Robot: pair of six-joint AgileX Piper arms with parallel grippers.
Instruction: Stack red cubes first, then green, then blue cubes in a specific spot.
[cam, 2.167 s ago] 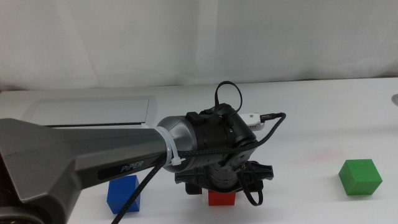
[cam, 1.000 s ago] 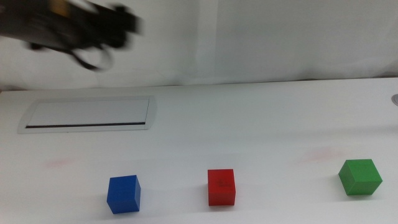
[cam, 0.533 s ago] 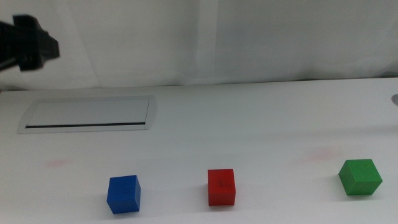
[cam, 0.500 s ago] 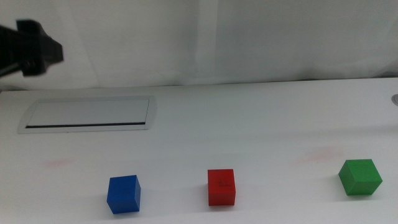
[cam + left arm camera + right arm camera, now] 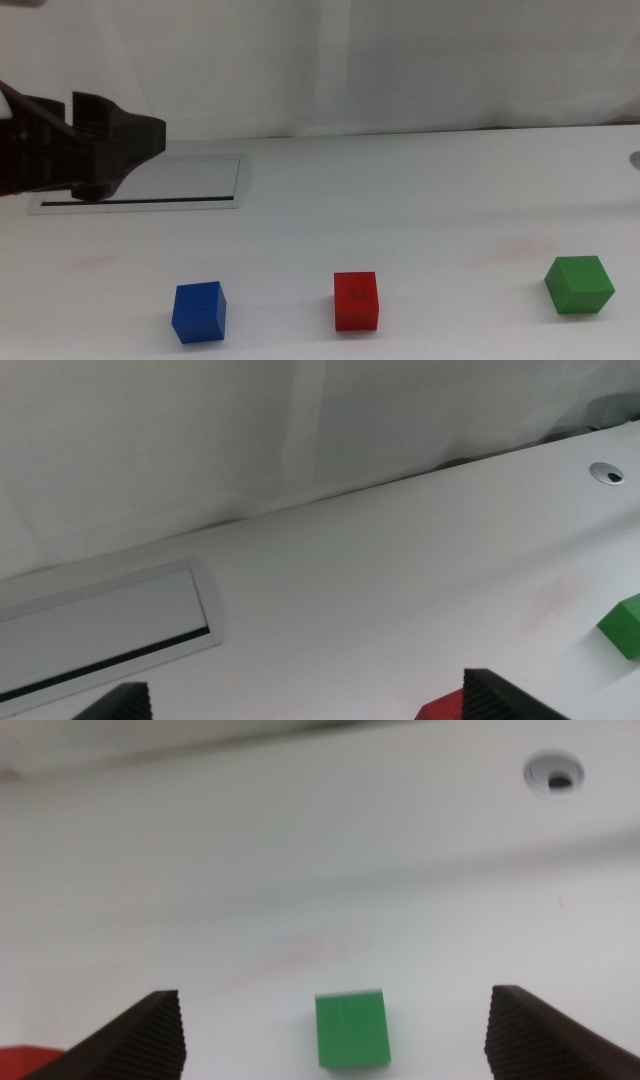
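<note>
Dark left gripper (image 5: 120, 140) hangs far left over grey-rimmed panel (image 5: 200, 165), jaws wide, nothing held. Blue cube (image 5: 199, 312) sits front-left, red cube (image 5: 356, 300) front-centre, green cube (image 5: 579, 284) front-right, all well apart on white table (image 5: 400, 200), none stacked. Right gripper (image 5: 330, 1020) hovers near green w/ jaws spread wide, empty. Red looks placed, so green is likely next: centre jaws square on opposite faces, come straight down, lift clear, set flush on red. Faint pink smudges (image 5: 515, 247) on tabletop; white curtain (image 5: 350, 60) behind.
</note>
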